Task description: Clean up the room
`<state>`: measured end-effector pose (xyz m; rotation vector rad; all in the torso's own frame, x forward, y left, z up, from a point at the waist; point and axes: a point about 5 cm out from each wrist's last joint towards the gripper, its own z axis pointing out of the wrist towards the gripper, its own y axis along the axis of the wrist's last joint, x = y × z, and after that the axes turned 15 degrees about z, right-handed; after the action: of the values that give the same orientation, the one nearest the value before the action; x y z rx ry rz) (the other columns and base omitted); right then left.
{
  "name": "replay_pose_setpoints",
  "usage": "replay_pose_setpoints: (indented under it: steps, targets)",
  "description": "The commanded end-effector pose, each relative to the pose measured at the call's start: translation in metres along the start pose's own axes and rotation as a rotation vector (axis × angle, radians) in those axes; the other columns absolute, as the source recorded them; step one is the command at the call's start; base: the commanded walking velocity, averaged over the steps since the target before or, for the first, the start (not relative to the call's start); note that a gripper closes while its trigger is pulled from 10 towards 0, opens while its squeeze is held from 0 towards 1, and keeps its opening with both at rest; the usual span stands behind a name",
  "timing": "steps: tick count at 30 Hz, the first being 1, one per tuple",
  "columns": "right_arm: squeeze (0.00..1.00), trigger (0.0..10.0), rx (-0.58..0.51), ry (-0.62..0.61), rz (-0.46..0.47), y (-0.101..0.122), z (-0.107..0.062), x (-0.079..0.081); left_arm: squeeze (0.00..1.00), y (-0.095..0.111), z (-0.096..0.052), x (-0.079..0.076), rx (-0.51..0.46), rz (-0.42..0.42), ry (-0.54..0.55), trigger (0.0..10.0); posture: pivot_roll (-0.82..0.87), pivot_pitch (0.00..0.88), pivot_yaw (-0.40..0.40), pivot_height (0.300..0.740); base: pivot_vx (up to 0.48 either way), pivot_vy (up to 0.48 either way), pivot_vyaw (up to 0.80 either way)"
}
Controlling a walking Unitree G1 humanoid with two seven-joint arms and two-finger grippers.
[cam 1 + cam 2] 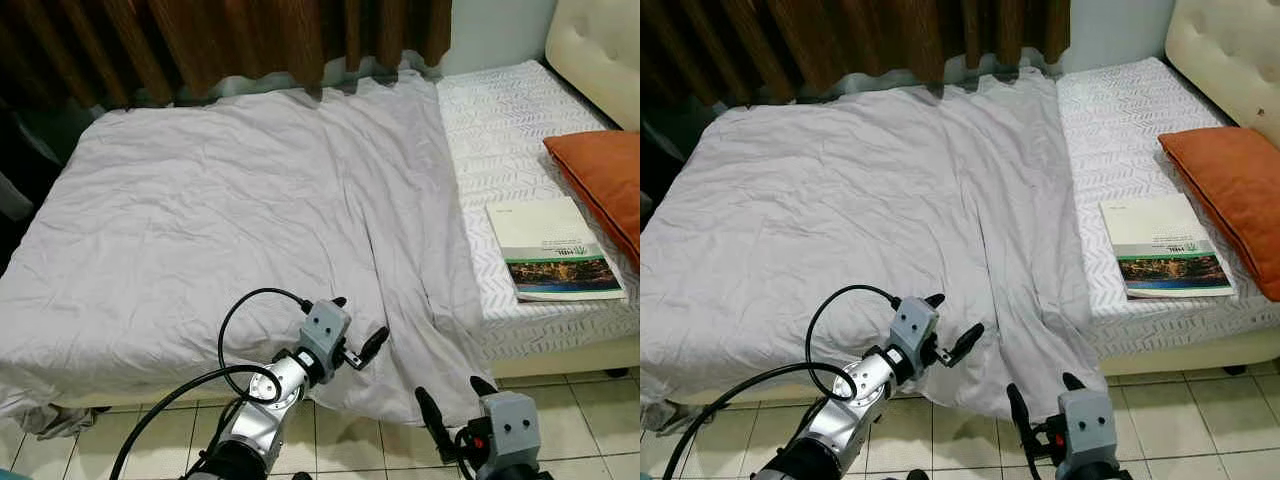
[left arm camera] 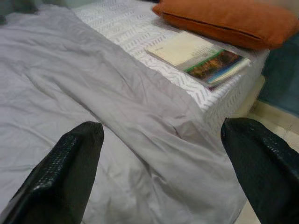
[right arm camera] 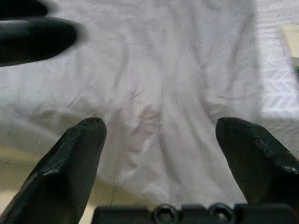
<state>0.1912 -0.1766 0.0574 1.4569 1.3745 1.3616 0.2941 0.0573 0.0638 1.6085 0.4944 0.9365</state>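
Jaws wide — both grippers point(image 1: 357, 330) at blanket point(image 1: 230, 220)

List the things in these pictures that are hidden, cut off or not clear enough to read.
- Book cover text: too small in both eye views, blurred in the left wrist view.
- Orange pillow: cut off by the right edge of the eye views.
- Mattress under the grey sheet: covered by it on the robot's left.
- Dark objects beside the bed: cut off, in shadow.
- Right hand arm: cut off by the bottom edge.

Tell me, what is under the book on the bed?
The book lies flat on the white patterned mattress cover, beside the orange pillow. Whatever is directly beneath the book is covered and cannot be seen.
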Motion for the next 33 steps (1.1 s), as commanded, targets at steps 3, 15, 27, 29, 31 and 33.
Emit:
replay_pose_setpoints:
  steps: [3,15,27,29,31,33]
  targets:
    - [0.00,10.0,-0.206,-0.068,0.019,0.044,0.052,-0.013,0.00,-0.005,-0.047,0.053,0.016,-0.074,0.416,10.0,-0.14,0.000,0.078,0.740,0.465,0.000,0.00]
    - [0.00,10.0,-0.136,-0.025,-0.002,0.030,0.041,-0.021,0.00,-0.015,-0.083,0.043,0.093,-0.060,0.438,10.0,-0.11,0.015,0.017,0.740,0.387,0.000,0.00]
    - [0.00,10.0,-0.143,0.000,-0.039,0.032,0.051,-0.019,0.00,-0.011,-0.073,0.036,0.083,-0.064,0.339,10.0,-0.12,0.022,0.027,0.740,0.304,0.000,0.00]
    - [0.00,10.0,-0.136,0.001,-0.051,0.031,0.051,-0.018,0.00,-0.011,-0.073,0.037,0.084,-0.068,0.337,10.0,-0.12,0.022,0.027,0.740,0.480,0.000,0.00]
    - [0.00,10.0,-0.123,-0.002,-0.040,0.028,0.049,-0.019,0.00,-0.011,-0.072,0.038,0.086,-0.070,0.329,10.0,-0.13,0.025,0.033,0.740,0.480,0.000,-0.76]
    - [0.00,10.0,-0.114,-0.012,-0.037,0.026,0.048,-0.021,0.00,-0.011,-0.070,0.037,0.086,-0.076,0.324,10.0,-0.13,0.025,0.033,0.740,0.480,0.000,-0.76]
